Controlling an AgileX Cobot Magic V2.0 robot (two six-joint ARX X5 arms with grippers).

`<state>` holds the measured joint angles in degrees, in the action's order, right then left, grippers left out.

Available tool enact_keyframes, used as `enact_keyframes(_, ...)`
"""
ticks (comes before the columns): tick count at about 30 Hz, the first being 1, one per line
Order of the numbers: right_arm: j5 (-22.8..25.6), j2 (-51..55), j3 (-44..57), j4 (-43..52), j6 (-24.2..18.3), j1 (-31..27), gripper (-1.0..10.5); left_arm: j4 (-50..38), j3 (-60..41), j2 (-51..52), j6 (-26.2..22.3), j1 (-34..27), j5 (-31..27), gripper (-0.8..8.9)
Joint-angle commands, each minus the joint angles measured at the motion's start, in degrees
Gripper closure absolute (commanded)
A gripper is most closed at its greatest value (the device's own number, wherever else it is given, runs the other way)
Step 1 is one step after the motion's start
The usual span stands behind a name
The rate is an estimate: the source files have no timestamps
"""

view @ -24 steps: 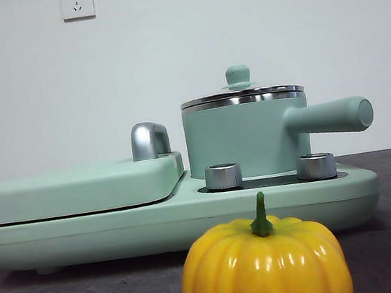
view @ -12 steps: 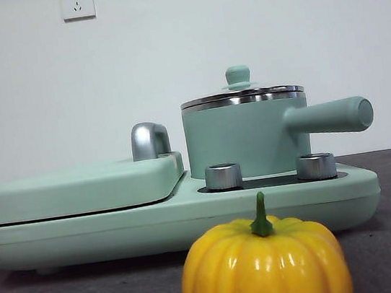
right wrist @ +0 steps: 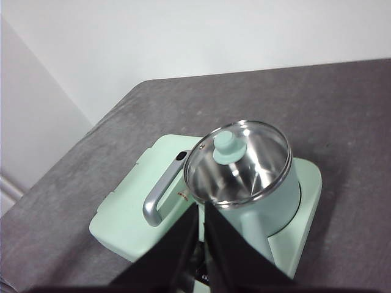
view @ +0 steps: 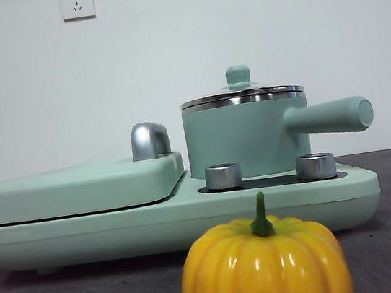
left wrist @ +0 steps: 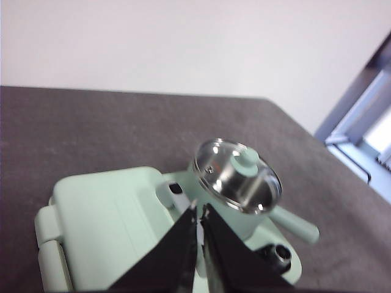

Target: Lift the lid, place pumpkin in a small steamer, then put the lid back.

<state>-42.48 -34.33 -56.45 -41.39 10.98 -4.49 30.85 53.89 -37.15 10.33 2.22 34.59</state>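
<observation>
The glass lid (view: 241, 95) with its mint-green knob sits on the small steamer (view: 242, 140), whose side handle points right. The lid also shows in the left wrist view (left wrist: 237, 176) and in the right wrist view (right wrist: 237, 162). The yellow-orange pumpkin (view: 263, 261) stands on the dark table in front, close to the camera. My left gripper (left wrist: 199, 209) is shut and empty, high above the appliance. My right gripper (right wrist: 201, 206) is shut and empty, high above the steamer. Neither gripper shows in the front view.
The steamer stands on a wide mint-green appliance base (view: 82, 224) with two silver knobs (view: 223, 176). A flat griddle cover (view: 70, 189) with a chrome handle (view: 149, 140) lies to the left of it. A white wall stands behind.
</observation>
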Motion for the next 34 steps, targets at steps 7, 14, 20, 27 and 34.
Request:
enact_keyframes(7, -2.3, -0.7, -1.4, -1.3, -4.6, 0.4, 9.3, 1.9, 2.0, -0.7, -4.6, 4.8, 0.6, 7.99)
enact_keyframes(14, -2.9, -0.7, -1.4, -1.8, -4.4, 1.9, 7.4, 3.2, 2.1, -1.2, -0.3, 10.5, 3.2, 7.89)
enact_keyframes(20, -2.8, -0.7, -1.4, -3.0, -4.3, 3.2, 5.4, 3.2, 2.7, -3.7, 1.6, 16.0, 3.2, 5.85)
enact_keyframes(27, -2.8, -0.7, -1.4, -5.0, -4.1, 3.3, 5.1, 2.3, 5.5, -8.5, 4.0, 21.4, 2.7, 3.07)
enact_keyframes(34, -2.7, -0.7, -1.4, -7.5, -3.9, 3.3, 5.1, 2.3, 11.9, -19.6, 3.4, 25.2, 2.2, 2.68)
